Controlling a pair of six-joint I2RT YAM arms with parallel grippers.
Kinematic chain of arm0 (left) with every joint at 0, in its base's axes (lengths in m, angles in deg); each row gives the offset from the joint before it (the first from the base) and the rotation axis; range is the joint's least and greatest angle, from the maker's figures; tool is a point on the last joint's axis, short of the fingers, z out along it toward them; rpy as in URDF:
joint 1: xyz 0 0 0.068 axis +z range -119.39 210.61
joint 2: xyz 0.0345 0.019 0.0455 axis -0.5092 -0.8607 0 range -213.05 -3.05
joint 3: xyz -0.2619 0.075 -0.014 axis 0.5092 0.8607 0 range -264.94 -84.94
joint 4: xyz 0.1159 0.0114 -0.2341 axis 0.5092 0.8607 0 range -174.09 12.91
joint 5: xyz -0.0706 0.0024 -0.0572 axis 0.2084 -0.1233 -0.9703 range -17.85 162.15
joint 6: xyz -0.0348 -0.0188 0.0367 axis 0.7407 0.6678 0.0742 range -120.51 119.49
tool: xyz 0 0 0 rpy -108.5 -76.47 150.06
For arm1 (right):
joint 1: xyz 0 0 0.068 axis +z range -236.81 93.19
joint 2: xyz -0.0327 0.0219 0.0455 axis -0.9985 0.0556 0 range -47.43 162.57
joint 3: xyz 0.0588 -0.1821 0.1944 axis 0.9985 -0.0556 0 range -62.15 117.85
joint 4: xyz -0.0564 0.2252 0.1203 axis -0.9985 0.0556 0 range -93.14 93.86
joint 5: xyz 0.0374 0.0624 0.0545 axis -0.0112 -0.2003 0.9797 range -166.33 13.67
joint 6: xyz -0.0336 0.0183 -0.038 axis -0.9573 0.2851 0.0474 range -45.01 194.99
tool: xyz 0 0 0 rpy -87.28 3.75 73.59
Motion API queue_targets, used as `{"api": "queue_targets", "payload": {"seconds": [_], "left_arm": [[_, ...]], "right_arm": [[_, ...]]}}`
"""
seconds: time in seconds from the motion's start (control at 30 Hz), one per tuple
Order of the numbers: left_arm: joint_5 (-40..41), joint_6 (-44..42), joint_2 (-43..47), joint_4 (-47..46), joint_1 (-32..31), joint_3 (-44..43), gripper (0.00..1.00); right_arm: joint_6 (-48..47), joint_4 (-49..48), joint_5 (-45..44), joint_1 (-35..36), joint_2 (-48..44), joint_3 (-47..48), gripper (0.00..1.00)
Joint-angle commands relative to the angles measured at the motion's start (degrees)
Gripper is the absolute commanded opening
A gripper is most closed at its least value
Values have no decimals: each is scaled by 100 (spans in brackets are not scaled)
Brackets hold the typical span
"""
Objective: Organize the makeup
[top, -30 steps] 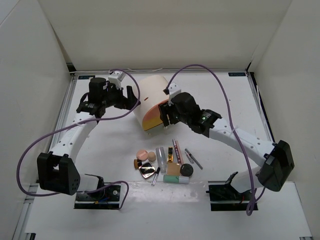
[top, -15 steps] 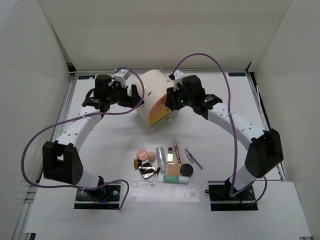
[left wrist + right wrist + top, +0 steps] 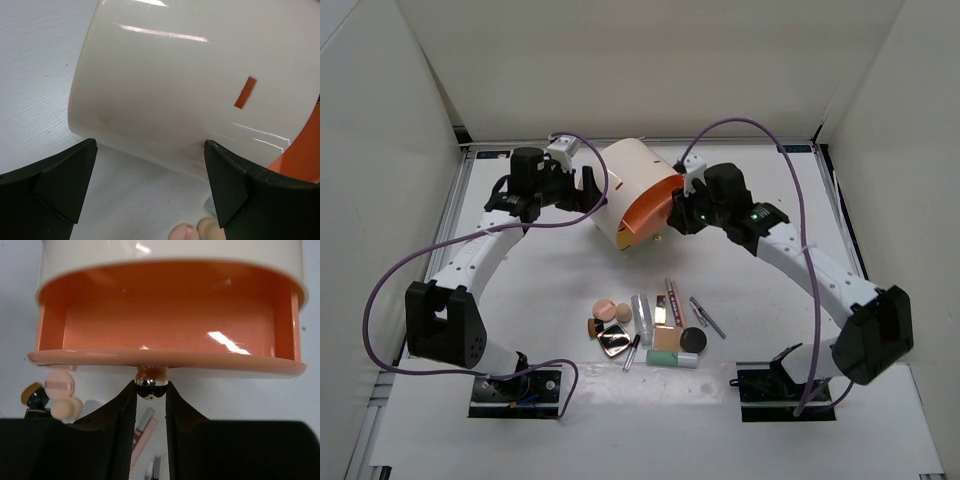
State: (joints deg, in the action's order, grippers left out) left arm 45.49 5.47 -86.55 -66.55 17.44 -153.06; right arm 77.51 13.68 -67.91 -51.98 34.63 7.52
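A white table is shown from above, with two robot arms reaching toward a large cream round box at the far middle; the box appears to be tipped toward the left. An orange drawer is seen standing out from the box on its right side. The drawer's small shiny knob is clamped between the black fingers of the right gripper, which are drawn close together on it. The left gripper is held at the box's left side with its fingers spread wide apart, the cream wall filling the space ahead of them; whether the wall is touched cannot be told. The makeup is gathered in a tight cluster on the table at the near middle, well apart from the box and between the two arm bases. In the cluster, a pink sponge and a peach sponge are set side by side on the left, with a square compact just below them. A clear tube is laid beside the sponges, a tan pad and a black round compact to its right, and a mint-green tube at the near edge. A thin pencil is placed on the right of the cluster.
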Motion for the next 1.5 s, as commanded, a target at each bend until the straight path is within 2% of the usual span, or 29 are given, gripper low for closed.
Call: {"api": "queue_targets", "payload": {"seconds": [0.0,0.17,0.33,0.4,0.43,0.5,0.6,0.67,0.7,0.9,1.07,1.13,1.23,1.37,1.47], "left_arm": [[292,61,54,-66,-63,-123,98],[415,79,54,-49,-151,-132,98],[661,97,36,21,-239,-167,98],[662,88,27,56,-265,-167,98],[696,105,53,74,-283,-167,98],[767,140,88,109,-309,-184,98],[863,193,229,284,-300,-219,98],[1152,246,440,495,-309,-202,98],[1223,272,510,583,-309,-167,98],[1751,807,1335,1233,-414,290,98],[2120,1204,1635,1866,-581,702,98],[2278,1318,1846,1973,-713,975,98],[2375,1476,2014,1955,-871,1318,98],[2595,1669,2023,2043,-1056,1415,98],[2595,1722,1987,2025,-1214,1415,98]], "right_arm": [[-147,321,-235,-38,-682,-322,4],[-147,568,-324,-73,-1226,-744,7],[-94,604,-368,-73,-1351,-876,11],[-146,568,-351,-73,-1316,-832,21],[-164,568,-350,-73,-1298,-815,34],[-147,638,-385,-73,-1202,-710,44],[-182,848,-412,-73,-1210,-630,68],[10,989,-499,-73,-1280,-674,92],[98,1199,-526,-73,-1385,-691,99],[547,2078,-754,-3,-2017,-1156,99],[1399,2010,-843,33,-2598,-2175,98],[1784,1764,-1141,50,-2827,-2727,88],[2067,1327,-1299,68,-3003,-3221,55],[2402,780,-1405,138,-2968,-3680,63],[2454,481,-1826,523,-2740,-3838,60]]}}
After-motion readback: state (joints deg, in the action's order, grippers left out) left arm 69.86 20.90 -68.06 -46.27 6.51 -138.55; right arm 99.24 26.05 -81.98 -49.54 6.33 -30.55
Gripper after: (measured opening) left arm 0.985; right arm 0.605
